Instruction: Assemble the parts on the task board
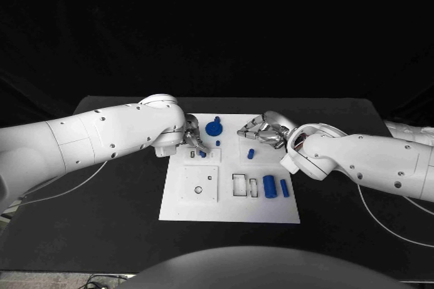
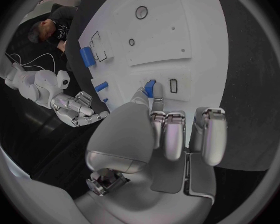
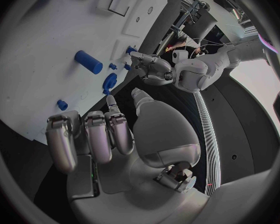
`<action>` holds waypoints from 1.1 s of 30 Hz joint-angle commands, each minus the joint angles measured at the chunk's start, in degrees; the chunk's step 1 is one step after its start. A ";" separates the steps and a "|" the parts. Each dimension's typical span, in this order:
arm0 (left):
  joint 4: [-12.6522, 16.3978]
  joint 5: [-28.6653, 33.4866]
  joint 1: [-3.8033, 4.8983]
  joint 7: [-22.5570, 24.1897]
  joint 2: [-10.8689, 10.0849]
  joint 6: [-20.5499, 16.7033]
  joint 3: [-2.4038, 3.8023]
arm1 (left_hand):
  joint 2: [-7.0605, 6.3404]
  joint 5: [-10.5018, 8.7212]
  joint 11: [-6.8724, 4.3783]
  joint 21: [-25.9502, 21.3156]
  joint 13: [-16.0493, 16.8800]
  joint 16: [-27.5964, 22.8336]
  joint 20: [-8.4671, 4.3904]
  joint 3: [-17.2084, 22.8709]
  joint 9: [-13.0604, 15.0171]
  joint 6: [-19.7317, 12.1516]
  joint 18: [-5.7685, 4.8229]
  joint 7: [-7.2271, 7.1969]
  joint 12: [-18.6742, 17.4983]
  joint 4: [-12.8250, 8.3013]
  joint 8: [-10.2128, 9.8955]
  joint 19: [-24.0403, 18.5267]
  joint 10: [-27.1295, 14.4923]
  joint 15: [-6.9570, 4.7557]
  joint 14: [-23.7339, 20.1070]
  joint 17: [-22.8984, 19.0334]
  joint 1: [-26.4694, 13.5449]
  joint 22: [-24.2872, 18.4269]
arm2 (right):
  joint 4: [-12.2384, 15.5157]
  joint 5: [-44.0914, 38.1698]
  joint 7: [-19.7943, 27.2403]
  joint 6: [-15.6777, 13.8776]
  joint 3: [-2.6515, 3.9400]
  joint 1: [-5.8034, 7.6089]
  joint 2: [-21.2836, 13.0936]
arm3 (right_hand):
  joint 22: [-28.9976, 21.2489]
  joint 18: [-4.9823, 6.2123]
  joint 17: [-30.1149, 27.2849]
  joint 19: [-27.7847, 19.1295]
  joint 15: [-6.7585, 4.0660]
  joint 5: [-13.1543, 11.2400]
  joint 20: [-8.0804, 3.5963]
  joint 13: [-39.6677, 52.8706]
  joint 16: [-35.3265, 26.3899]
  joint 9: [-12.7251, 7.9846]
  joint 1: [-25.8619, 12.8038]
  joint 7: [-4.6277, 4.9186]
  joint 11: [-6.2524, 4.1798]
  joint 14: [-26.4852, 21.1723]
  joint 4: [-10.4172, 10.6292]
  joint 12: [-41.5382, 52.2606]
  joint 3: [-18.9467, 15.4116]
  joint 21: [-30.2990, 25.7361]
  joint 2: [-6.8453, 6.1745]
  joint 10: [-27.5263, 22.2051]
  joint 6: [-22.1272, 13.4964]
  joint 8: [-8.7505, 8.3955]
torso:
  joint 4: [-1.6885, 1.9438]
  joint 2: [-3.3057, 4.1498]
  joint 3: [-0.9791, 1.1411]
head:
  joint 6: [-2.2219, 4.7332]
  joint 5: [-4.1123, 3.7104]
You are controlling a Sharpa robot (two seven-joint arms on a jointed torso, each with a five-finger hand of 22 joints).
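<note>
The white task board (image 1: 185, 204) lies in the middle of the black table. My left hand (image 1: 194, 138) reaches over its far left part and pinches a small blue part (image 2: 150, 88) between thumb and fingertip, low over the board (image 2: 171, 30) beside a small rectangular slot (image 2: 174, 85). My right hand (image 1: 262, 131) hovers over the far right part of the board with its fingers curled in and nothing in them (image 3: 109, 134). A round blue knob (image 1: 214, 127) stands between the hands. A short blue peg (image 1: 251, 153), a thick cylinder (image 1: 268, 184) and a slim bar (image 1: 284, 188) lie on the right half.
A square raised plate with a round hole (image 1: 198, 190) sits in the board's near left. Two open rectangular slots (image 1: 239, 184) lie beside the thick cylinder. Thin cables (image 1: 73, 185) trail over the table (image 1: 108, 239) by both arms.
</note>
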 commanded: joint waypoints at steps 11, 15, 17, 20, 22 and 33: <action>0.07 -0.94 -0.06 0.28 0.01 1.81 0.00 | -3.59 -4.60 -1.39 0.14 3.25 0.15 0.19 -5.28 0.00 0.38 -0.42 0.41 -0.20 0.69 -0.42 6.13 8.01 0.72 5.86 15.09 -11.15 15.09 | 0.04 -0.45 0.09 0.49 0.01 -0.03 0.03 | 15.09 -0.82 15.05 6.10 0.41 0.37 0.30 15.09 0.23 0.09 -0.54 0.94 0.48 6.18 0.27 0.23 0.03 0.26 -0.14 5.95 0.32 0.31 | 0.04 0.00 -0.01 | 0.01 -0.09; 0.22 -1.52 -0.07 0.20 -0.15 1.85 0.00 | -6.11 -4.47 -1.38 0.14 3.25 0.15 0.25 -5.97 0.02 0.75 -0.42 0.43 -0.20 0.73 -0.53 6.13 8.01 0.86 5.86 15.09 -14.85 15.09 | 0.04 -0.44 0.10 0.50 0.01 -0.03 -0.01 | 15.09 -0.82 15.05 6.10 0.41 0.37 0.30 15.09 0.23 0.09 -0.54 0.94 0.48 6.18 0.27 0.23 0.03 0.26 -0.14 5.95 0.32 0.31 | 0.02 0.01 -0.01 | 0.04 -0.04; 0.28 -1.77 -0.08 0.24 -0.23 1.71 0.00 | -6.93 -4.37 -1.42 0.14 3.25 0.15 0.27 -5.57 0.05 0.90 -0.42 0.39 -0.20 0.76 -0.56 6.13 8.01 0.84 5.86 15.09 -15.70 15.09 | 0.04 -0.44 0.10 0.50 0.01 -0.03 -0.02 | 15.09 -0.82 15.05 6.10 0.42 0.38 0.31 15.09 0.23 0.09 -0.57 0.94 0.49 6.18 0.27 0.23 0.03 0.26 -0.15 5.95 0.30 0.32 | 0.02 0.01 -0.02 | 0.05 -0.05; 0.39 -2.07 -0.08 0.46 -0.36 1.25 0.00 | -7.70 -4.31 -1.47 0.14 3.25 0.15 0.28 -4.96 0.10 1.14 -0.42 0.34 -0.20 0.82 -0.60 6.13 8.01 0.81 5.86 15.09 -17.65 15.09 | 0.03 -0.43 0.10 0.50 0.01 -0.04 -0.01 | 15.09 -0.82 15.05 6.10 0.44 0.39 0.34 15.09 0.23 0.10 -0.63 0.96 0.51 6.18 0.29 0.23 0.02 0.26 -0.17 5.95 0.26 0.35 | 0.02 0.00 -0.01 | 0.08 -0.06; 0.46 -2.18 -0.09 0.60 -0.45 0.94 0.00 | -7.65 -4.29 -1.51 0.14 3.25 0.15 0.29 -4.65 0.14 1.25 -0.42 0.30 -0.20 0.80 -0.59 6.13 8.01 0.78 5.86 15.09 -18.03 15.09 | 0.02 -0.43 0.11 0.50 0.01 -0.04 0.01 | 15.09 -0.82 15.05 6.10 0.44 0.39 0.34 15.09 0.23 0.10 -0.63 0.96 0.51 6.18 0.29 0.23 0.02 0.26 -0.17 5.95 0.26 0.35 | 0.00 -0.01 0.00 | 0.07 -0.07; 0.62 -2.30 -0.10 1.22 -0.61 0.08 0.00 | -6.60 -4.34 -1.72 0.14 3.25 0.15 0.30 -2.83 0.25 1.46 -0.42 0.06 -0.20 0.68 -0.67 6.13 8.01 0.59 5.86 15.09 -17.28 15.09 | -0.03 -0.44 0.10 0.54 0.01 -0.06 0.09 | 15.09 -0.82 15.05 6.10 0.44 0.39 0.34 15.09 0.23 0.10 -0.63 0.96 0.51 6.18 0.29 0.23 0.02 0.26 -0.17 5.95 0.26 0.35 | 0.03 0.00 0.00 | 0.14 -0.08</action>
